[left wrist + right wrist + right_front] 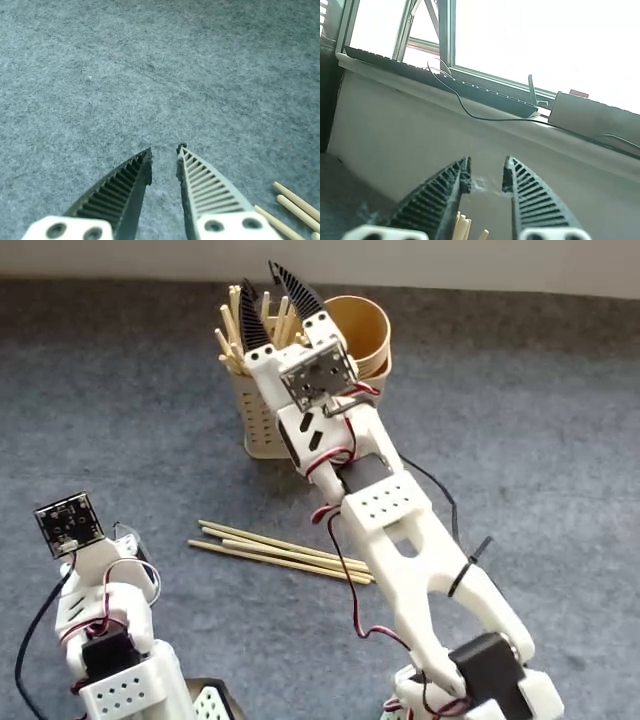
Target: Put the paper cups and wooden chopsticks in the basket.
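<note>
Chopsticks [285, 552] lie loose mid-frame on the worktop [100, 390]; they look light, stiff and slippery, best pinched mid-length. Left end effector [165, 149] narrowly parted, empty, near them; right end effector [257, 276], also parted, above the basket [262, 430].

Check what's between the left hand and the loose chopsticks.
Nothing: bare grey carpet lies between the left hand and the loose chopsticks, per the left wrist view.

The basket [258, 430] stood near the bench's [120, 390] far edge, with cups [365, 335] and chopsticks [230, 345] in it. Loose chopsticks [280, 552] lay before it, mid-bench, close together.
</note>
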Robot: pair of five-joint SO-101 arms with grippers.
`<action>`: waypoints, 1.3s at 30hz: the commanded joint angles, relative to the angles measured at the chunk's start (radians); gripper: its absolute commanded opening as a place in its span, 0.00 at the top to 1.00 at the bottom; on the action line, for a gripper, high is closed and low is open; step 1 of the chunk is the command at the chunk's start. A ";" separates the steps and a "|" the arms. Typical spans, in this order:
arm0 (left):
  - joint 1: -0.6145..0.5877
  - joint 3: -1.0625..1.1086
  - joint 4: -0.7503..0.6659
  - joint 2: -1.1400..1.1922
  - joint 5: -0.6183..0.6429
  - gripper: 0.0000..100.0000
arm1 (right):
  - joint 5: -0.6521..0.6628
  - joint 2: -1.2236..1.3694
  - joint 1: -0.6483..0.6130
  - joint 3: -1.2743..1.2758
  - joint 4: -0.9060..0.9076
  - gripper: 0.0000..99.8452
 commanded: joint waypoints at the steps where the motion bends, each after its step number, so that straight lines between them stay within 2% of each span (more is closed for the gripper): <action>1: -0.010 0.021 0.000 -0.002 0.002 0.90 | -0.003 -0.143 -0.008 0.051 -0.001 0.88; 7: -0.005 0.021 0.000 -0.002 0.002 0.90 | -0.003 -0.360 -0.053 0.131 0.277 0.88; 14: -0.004 0.021 0.000 -0.002 0.002 0.90 | -0.006 -0.572 -0.050 0.283 0.553 0.88; 27: -0.008 0.021 0.006 -0.002 0.002 0.90 | -0.009 -0.886 -0.054 0.716 0.565 0.88; 32: -0.012 0.021 0.005 -0.004 0.002 0.90 | -0.011 -1.010 0.012 0.820 0.565 0.89; 35: -0.010 0.016 0.000 -0.005 -0.014 0.89 | -0.104 -1.089 0.087 0.872 0.565 0.94; 37: -0.010 -0.008 0.006 -0.005 -0.109 0.90 | -0.221 -1.133 0.147 0.908 0.561 1.00; 39: -0.007 -0.021 0.006 -0.005 -0.201 0.90 | -0.304 -1.175 0.199 0.929 0.561 0.99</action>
